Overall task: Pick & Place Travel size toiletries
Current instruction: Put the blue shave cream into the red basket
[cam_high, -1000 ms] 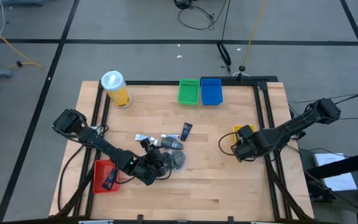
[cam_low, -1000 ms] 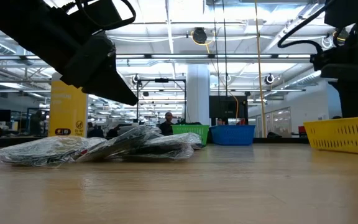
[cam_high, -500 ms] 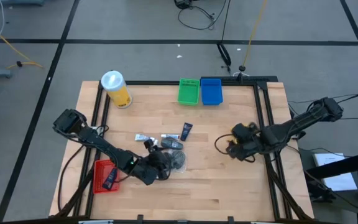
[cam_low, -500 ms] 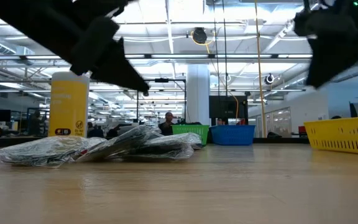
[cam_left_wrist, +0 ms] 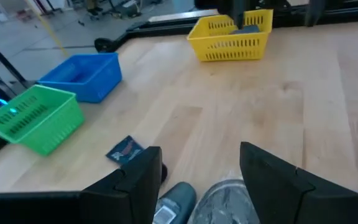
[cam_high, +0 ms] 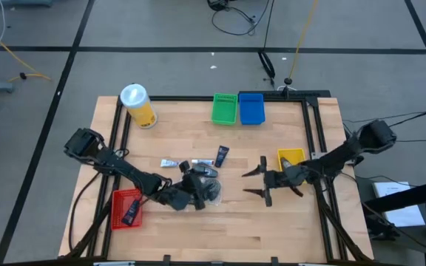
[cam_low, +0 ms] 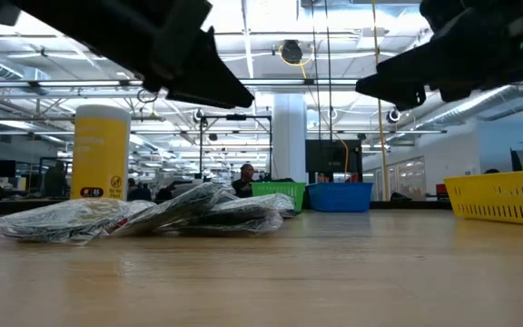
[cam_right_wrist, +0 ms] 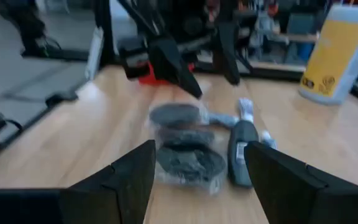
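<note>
Both end effectors are open beside the toiletry pile (cam_high: 198,181), left end effector (cam_high: 196,193) just over it, right end effector (cam_high: 254,182) approaching; best each grips one separate item.

Light wooden table (cam_high: 235,214), dark frame rails along its edges. On it: yellow canister (cam_high: 138,106) at the far left corner; green tray (cam_high: 225,108) and blue tray (cam_high: 251,108) touching at the far edge; yellow tray (cam_high: 291,157) right; red tray (cam_high: 126,209) near left. Toiletries (cam_high: 198,176) lie clustered mid-table, with one dark item (cam_high: 131,212) in the red tray.
</note>
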`<state>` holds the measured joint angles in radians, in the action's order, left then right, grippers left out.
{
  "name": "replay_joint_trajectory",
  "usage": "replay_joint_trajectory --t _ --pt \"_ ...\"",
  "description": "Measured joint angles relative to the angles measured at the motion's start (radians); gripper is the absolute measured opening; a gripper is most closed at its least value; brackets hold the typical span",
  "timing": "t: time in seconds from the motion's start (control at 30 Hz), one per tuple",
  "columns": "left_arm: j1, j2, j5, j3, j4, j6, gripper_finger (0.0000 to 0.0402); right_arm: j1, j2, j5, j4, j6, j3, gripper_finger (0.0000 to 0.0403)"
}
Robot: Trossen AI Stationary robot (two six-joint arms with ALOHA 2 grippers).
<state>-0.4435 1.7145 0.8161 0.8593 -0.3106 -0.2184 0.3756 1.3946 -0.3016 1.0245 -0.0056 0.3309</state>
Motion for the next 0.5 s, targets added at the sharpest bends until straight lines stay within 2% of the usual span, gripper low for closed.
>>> replay_joint_trajectory --t 0.1,0.23,0.33,0.5 --pt "0.051 0.000 -0.116 0.000 -0.001 0.000 0.0214 -0.020 0.050 0.019 0.056 0.030 -0.025 0.0237" --pt "0.112 0.000 -0.245 0.001 0.016 0.000 0.0214 -0.023 0.115 0.021 0.020 0.065 -0.007 0.0237" --pt "0.150 -0.027 -0.263 0.000 0.093 -0.033 0.0214 -0.020 0.165 0.027 0.010 0.070 0.012 0.0237" --pt "0.231 -0.097 -0.300 0.001 0.242 -0.253 0.0214 -0.021 0.210 0.044 0.010 0.070 0.025 0.0237"
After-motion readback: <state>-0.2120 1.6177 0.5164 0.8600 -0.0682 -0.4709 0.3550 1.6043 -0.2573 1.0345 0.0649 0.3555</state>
